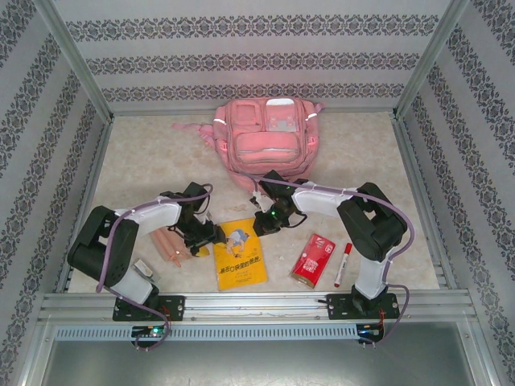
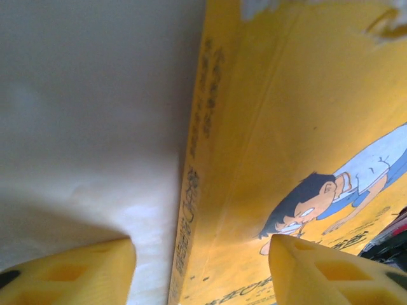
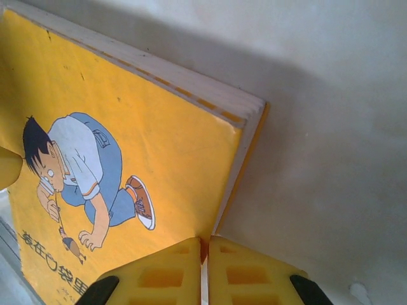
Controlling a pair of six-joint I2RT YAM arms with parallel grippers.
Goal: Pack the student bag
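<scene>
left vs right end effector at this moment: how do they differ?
The left end effector is open; the right end effector is shut, fingers pressed together. The left straddles the yellow book's spine edge, one finger over the table and one over the cover; the right sits at a page edge of the book. Whether the right pinches the cover is unclear. Shared: both have yellow fingers and are low at the same book.
</scene>
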